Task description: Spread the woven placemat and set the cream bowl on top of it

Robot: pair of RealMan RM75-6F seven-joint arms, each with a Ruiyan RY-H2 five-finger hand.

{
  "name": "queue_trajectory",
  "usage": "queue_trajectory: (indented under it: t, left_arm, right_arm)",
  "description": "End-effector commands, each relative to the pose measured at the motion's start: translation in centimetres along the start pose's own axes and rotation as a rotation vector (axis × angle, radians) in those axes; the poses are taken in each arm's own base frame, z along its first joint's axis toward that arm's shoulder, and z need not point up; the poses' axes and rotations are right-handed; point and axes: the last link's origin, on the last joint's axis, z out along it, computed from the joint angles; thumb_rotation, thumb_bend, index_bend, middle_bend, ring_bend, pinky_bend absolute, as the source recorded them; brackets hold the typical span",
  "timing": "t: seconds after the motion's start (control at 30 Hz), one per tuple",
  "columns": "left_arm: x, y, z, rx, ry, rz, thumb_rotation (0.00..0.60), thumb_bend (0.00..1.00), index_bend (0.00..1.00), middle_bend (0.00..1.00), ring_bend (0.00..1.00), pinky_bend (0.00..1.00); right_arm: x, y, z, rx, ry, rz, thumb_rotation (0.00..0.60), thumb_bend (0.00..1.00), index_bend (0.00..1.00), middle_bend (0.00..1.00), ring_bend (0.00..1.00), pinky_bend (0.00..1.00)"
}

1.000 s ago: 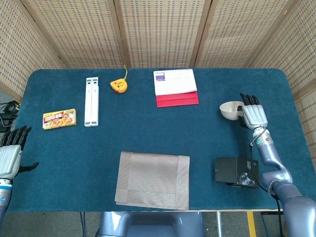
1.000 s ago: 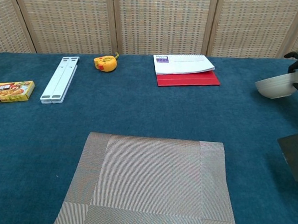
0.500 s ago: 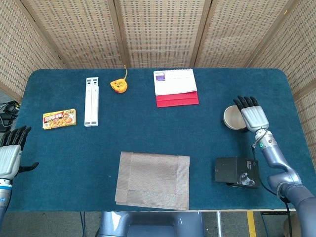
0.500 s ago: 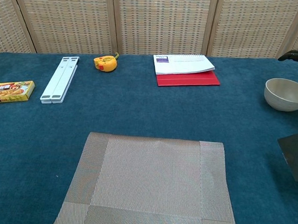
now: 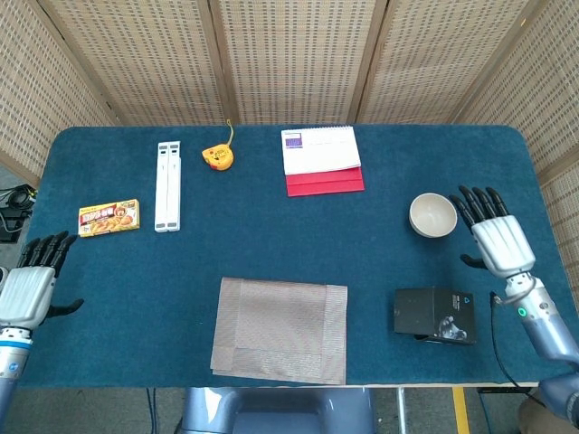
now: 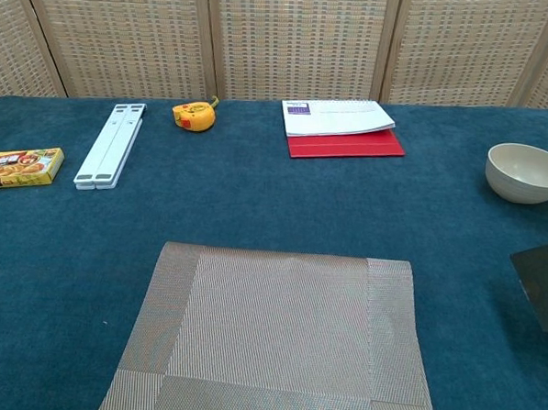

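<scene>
Right hand (image 5: 499,242), fingers spread and empty, beside the cream bowl (image 5: 432,215) upright on the desk (image 5: 271,235); woven placemat (image 5: 280,329) lies flat, well apart. Grip the rim securely, carry level, lower at centre

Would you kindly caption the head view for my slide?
Placemat spread flat; cream bowl on the table beside the open right hand.

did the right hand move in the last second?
Yes. In the head view the right hand has let go of the bowl and pulled back right and toward the near edge, now beside the black box; it is open.
</scene>
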Motion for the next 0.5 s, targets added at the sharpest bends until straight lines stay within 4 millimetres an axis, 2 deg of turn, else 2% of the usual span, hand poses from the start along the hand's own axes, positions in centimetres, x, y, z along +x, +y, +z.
queue_trajectory:
  t: [0.03, 0.17, 0.3, 0.5]
  left_arm:
    - [-0.9, 2.0, 0.9, -0.153, -0.009, -0.028, 0.600, 0.00, 0.00, 0.00, 0.00, 0.00]
    - [-2.0, 4.5, 1.9, -0.319, -0.048, -0.050, 0.600, 0.00, 0.00, 0.00, 0.00, 0.00]
    - [-3.3, 7.9, 2.7, -0.530, -0.102, -0.008, 0.600, 0.00, 0.01, 0.00, 0.00, 0.00]
    - [-5.2, 12.7, 2.9, -0.814, -0.163, 0.084, 0.600, 0.00, 0.17, 0.00, 0.00, 0.00]
  right_arm:
    - [0.2, 0.0, -4.5, -0.028, 0.020, -0.024, 0.600, 0.00, 0.00, 0.00, 0.00, 0.00]
    - [-0.4, -0.8, -7.0, -0.077, 0.042, 0.031, 0.600, 0.00, 0.00, 0.00, 0.00, 0.00]
    - [-1.1, -1.5, -8.7, -0.116, 0.046, 0.040, 0.600, 0.00, 0.00, 0.00, 0.00, 0.00]
    - [-1.9, -2.0, -10.0, -0.134, 0.015, 0.037, 0.600, 0.00, 0.00, 0.00, 0.00, 0.00]
